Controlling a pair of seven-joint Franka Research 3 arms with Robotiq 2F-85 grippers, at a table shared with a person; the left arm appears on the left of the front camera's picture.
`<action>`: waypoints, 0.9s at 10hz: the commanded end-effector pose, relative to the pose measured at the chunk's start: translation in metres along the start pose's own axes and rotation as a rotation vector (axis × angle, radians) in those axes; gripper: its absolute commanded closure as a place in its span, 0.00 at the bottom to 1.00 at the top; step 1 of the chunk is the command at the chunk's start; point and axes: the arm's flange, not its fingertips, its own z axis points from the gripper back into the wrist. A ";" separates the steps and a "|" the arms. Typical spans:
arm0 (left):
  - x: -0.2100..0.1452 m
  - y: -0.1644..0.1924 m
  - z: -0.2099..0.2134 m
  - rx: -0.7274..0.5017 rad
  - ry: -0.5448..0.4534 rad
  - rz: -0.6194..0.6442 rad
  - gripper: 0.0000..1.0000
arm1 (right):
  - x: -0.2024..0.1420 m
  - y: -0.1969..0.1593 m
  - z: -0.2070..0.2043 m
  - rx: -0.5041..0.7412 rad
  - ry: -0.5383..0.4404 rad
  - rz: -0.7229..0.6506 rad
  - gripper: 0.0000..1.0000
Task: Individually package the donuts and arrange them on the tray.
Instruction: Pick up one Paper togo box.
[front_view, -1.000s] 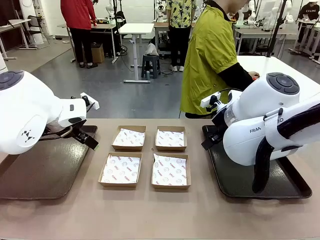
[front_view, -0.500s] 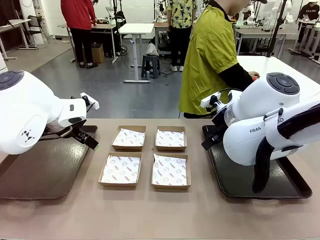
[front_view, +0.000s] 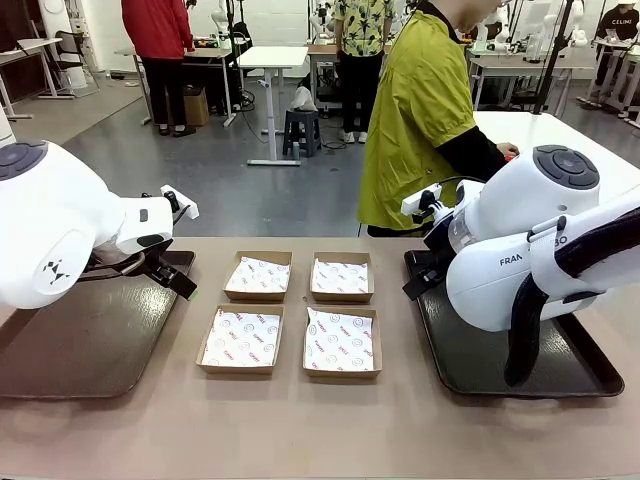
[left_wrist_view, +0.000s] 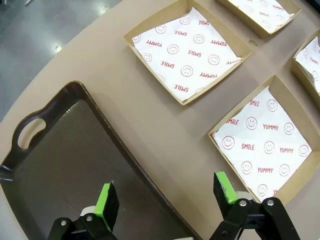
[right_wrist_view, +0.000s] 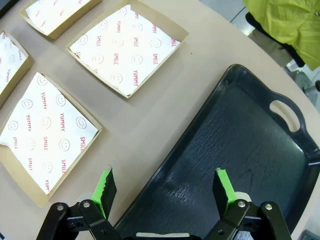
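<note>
A tan table (front_view: 300, 430) has a person in a yellow-green top (front_view: 420, 120) standing at its far side. It carries two dark trays, the left tray (front_view: 70, 350) and the right tray (front_view: 480, 370), with four paper-lined boxes (front_view: 240, 340) between them. The left gripper (left_wrist_view: 165, 192) and right gripper (right_wrist_view: 164, 182) each hang over their tray's inner edge — jaws wide apart, holding nothing. Where the donuts are cannot be told.

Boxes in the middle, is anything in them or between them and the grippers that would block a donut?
Nothing visible does. The four boxes hold only their printed paper liners, the left tray and right tray are bare, and the open left gripper and right gripper hover over the trays' inner edges.
</note>
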 end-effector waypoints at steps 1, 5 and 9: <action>-0.008 -0.001 0.005 0.019 0.022 -0.050 0.00 | -0.006 0.006 0.011 -0.040 0.030 -0.030 0.00; -0.102 -0.024 0.069 0.019 0.070 -0.120 0.00 | -0.096 0.027 0.098 -0.043 0.092 -0.005 0.00; -0.152 -0.028 0.110 0.007 0.071 -0.120 0.00 | -0.145 0.034 0.129 -0.088 0.148 0.022 0.00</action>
